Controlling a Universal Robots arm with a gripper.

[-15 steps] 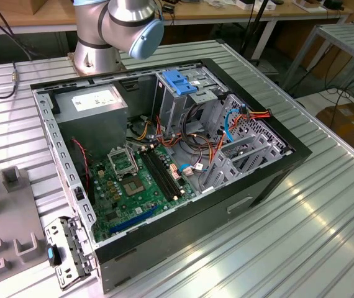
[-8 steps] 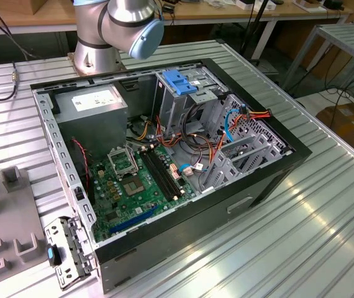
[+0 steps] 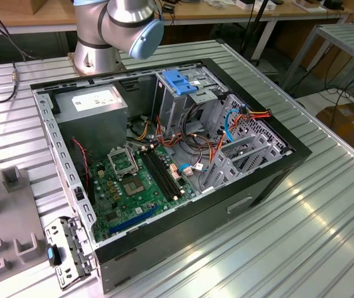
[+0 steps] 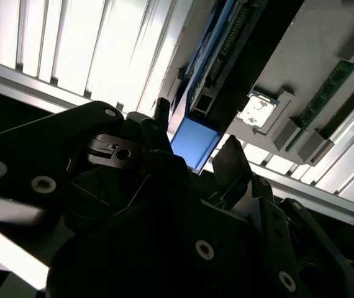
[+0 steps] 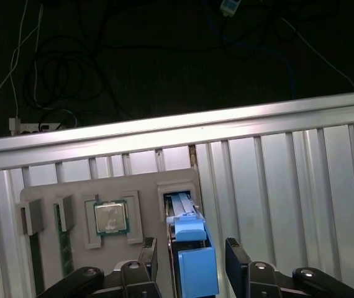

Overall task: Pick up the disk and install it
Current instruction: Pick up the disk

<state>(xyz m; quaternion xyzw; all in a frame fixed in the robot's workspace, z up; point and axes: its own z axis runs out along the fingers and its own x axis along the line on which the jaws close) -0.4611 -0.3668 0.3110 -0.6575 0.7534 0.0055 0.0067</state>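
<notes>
My gripper (image 5: 192, 264) is released: the two fingers (image 5: 238, 254) stand spread, one on each side of the disk (image 5: 188, 228), with a narrow gap showing on both sides. I grasp nothing. In the second wrist view the blue end (image 4: 195, 143) of the disk sits between my fingertips, and its long edge with the blue rail runs away from me.

The disk stands on edge in a slot at one end of the grey tray (image 5: 143, 183). In the next pocket of that tray a chip (image 5: 110, 217) lies flat, square and silver. Beyond it a memory stick (image 5: 65, 239) rests in its own narrow slot.

The tray lies on the ribbed metal table (image 5: 276, 180). Past the table's edge, cables (image 5: 59, 81) lie loose on a dark floor.

In the exterior view my arm (image 3: 115, 25) rises behind the open case (image 3: 264, 180), which lies on its side on the table. Inside it are the motherboard (image 3: 133, 186) and, toward the back, the metal cage (image 3: 177, 105) with a blue latch (image 3: 178, 82) on top. The tray lies at the exterior view's left, well apart from the cage.
</notes>
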